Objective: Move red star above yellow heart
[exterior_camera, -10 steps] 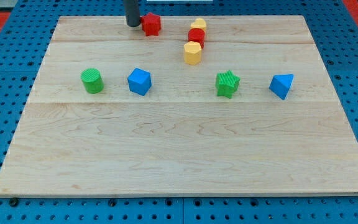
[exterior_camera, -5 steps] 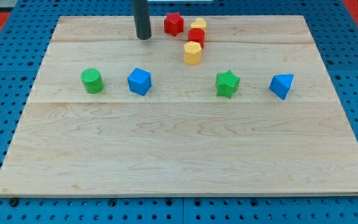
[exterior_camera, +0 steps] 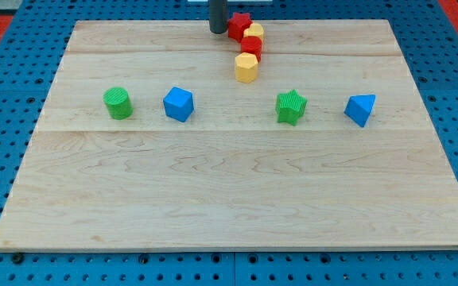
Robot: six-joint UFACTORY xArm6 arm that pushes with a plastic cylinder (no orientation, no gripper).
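The red star (exterior_camera: 238, 25) sits at the view's top edge of the board, touching the upper left of the yellow heart (exterior_camera: 254, 32). My tip (exterior_camera: 218, 30) stands just left of the red star, against it. Below the heart lie a red block (exterior_camera: 251, 46) and a yellow hexagonal block (exterior_camera: 246, 68), forming a short slanting chain.
A green cylinder (exterior_camera: 118, 103) and a blue cube (exterior_camera: 178, 104) lie at the view's left middle. A green star (exterior_camera: 291, 107) and a blue wedge-shaped block (exterior_camera: 360, 110) lie at the right middle. The wooden board (exterior_camera: 229, 199) rests on a blue pegboard.
My tip moved right along the top edge, veering toward the board's middle and coming back. The red star slid right until it touches the yellow heart.
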